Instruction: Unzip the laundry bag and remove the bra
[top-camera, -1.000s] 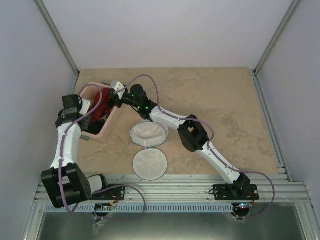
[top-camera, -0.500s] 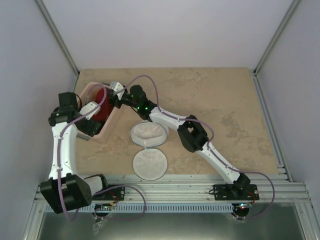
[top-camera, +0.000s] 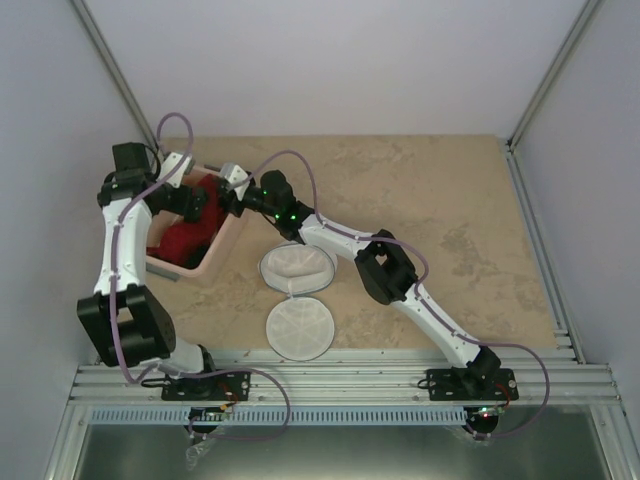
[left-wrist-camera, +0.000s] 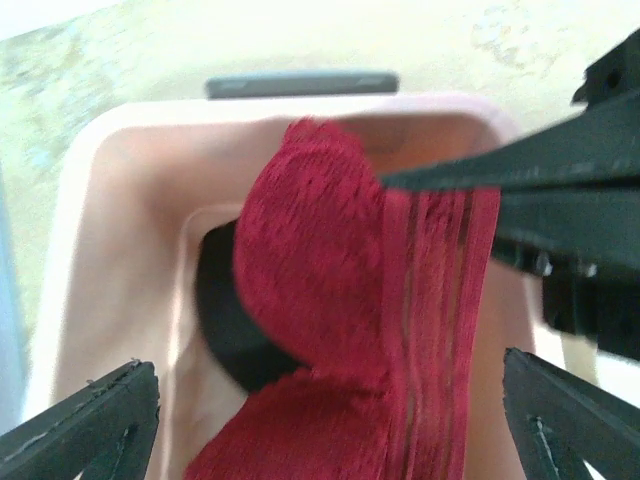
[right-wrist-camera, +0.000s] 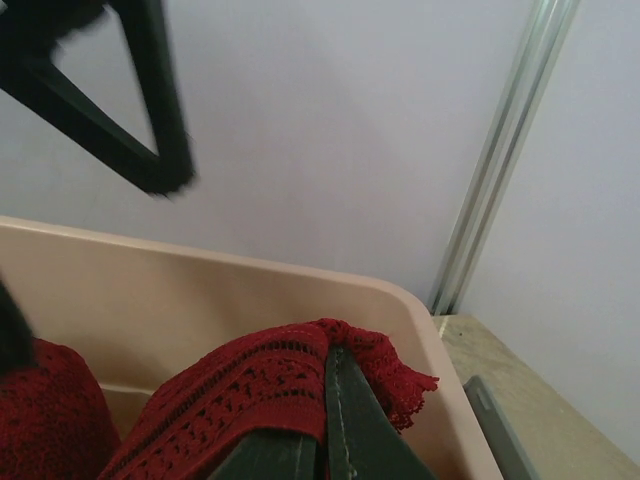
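One red lace bra (left-wrist-camera: 330, 300), padded cups, pinched by right hand (right-wrist-camera: 326, 395); left hand (left-wrist-camera: 325, 400) wide.

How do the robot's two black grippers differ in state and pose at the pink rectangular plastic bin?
The left gripper stands wide open and holds nothing; the right gripper is shut on the red lace bra. The left gripper hangs above the bra, facing down into the pink bin; the right gripper pinches the bra's edge near the bin's rim. Both are black and two-fingered.
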